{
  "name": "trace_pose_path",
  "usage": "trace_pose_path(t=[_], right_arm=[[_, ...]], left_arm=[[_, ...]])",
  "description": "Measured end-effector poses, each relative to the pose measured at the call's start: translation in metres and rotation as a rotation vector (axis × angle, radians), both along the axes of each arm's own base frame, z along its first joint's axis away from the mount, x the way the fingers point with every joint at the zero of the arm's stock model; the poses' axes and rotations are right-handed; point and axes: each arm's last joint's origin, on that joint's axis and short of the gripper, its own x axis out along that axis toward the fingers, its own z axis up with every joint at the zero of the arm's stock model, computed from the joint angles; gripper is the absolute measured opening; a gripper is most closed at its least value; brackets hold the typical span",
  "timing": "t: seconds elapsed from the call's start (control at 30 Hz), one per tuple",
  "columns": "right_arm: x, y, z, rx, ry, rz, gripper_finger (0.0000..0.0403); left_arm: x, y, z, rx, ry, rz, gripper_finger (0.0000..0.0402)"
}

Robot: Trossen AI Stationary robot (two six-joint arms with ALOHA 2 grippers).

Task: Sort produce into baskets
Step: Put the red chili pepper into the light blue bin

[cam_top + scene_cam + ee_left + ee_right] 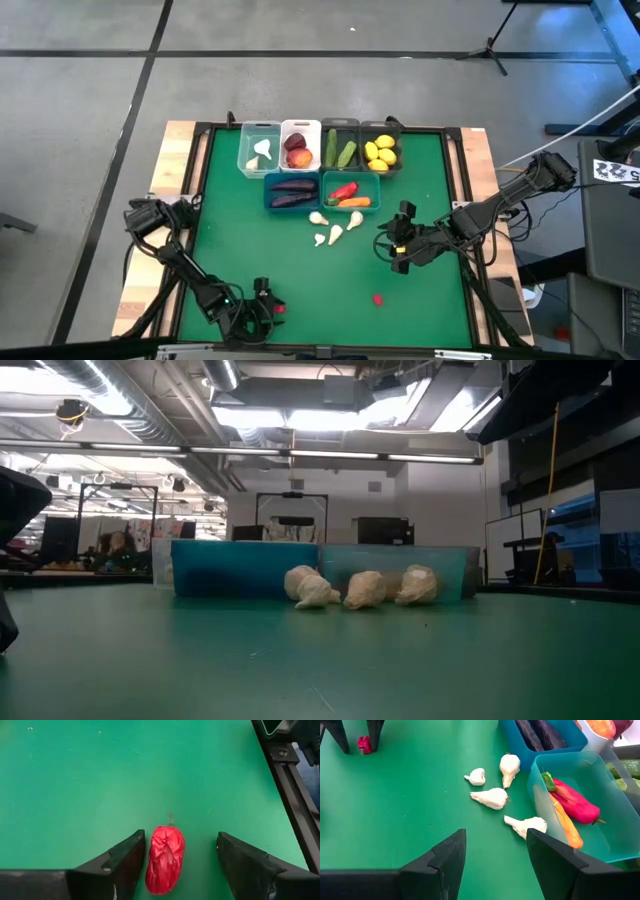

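- Over the table, seen from above, the left gripper (265, 298) sits low near the front edge. A small red pepper (378, 298) lies loose on the green mat (240, 230), off to its right. The right gripper (400, 245) waits just beside the loose garlic (336, 235).
- At table height, four garlic pieces lie in front of the blue basket (230, 570) and the teal basket (450, 565).
- From the left wrist, the fingers (125, 857) are spread with nothing grasped. The pepper lies on the mat between them, nearer one finger.
- From the right wrist, the right gripper's jaws stand released and empty, facing the garlic and the teal basket.
- I judge the step in hand to be picking up this pepper. Next the left fingers should centre, clench, lift and carry it to the teal basket, which already holds a red pepper.
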Motion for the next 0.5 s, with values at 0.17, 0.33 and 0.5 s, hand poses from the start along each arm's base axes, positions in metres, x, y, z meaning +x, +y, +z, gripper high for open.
trace_pose_path(t=[0.17,0.33,0.5], right_arm=[[-0.0001,-0.0001,-0.0001,-0.001,0.002,0.000,0.0209],[-0.0005,-0.0003,-0.0005,-0.004,0.007,0.000,0.0209],[-0.0005,-0.0003,-0.0004,-0.004,0.006,0.000,0.0209]], left_arm=[[-0.0006,0.0005,-0.0009,0.002,0.006,0.005,0.0210],[-0.0006,0.0012,-0.0017,0.006,0.009,0.006,0.0164],[-0.0002,0.0012,-0.0013,-0.001,0.012,0.002,0.0126]])
